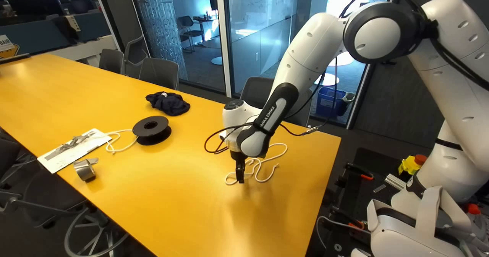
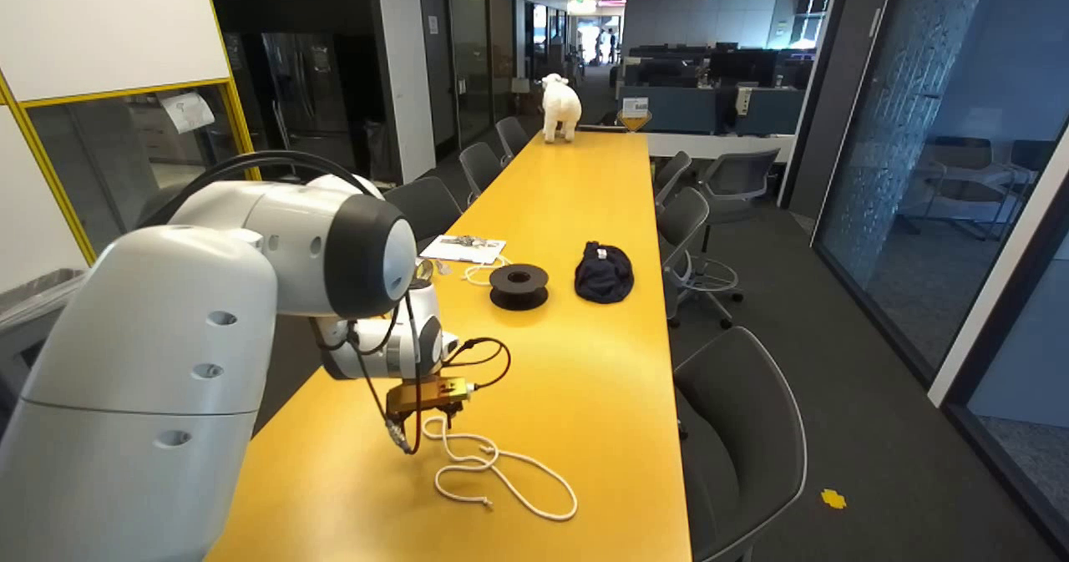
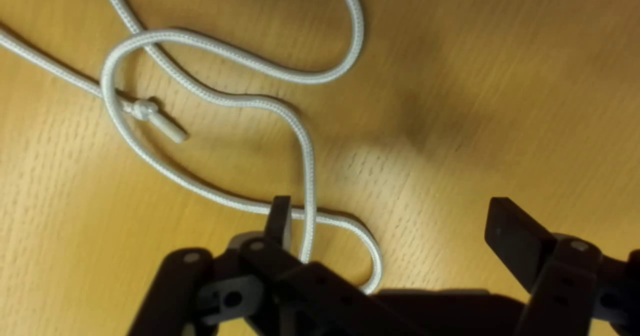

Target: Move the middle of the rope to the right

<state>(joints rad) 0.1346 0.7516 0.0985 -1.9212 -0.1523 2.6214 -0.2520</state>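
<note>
The white rope lies in loose curves on the yellow table under the arm. It also shows in an exterior view and in the wrist view, where it crosses itself and has a knotted end at the left. My gripper points down beside the rope's loop, its tips close to the table. In the wrist view my gripper is open, fingers wide apart. A rope crossing and a small loop lie between the fingers, near the left one. The gripper body hides part of the loop. Nothing is held.
A black spool with its own white cord, a white card with grey pieces, a tape roll and a dark cloth are farther along the table. Chairs stand along the table edge. A cable hangs by the wrist.
</note>
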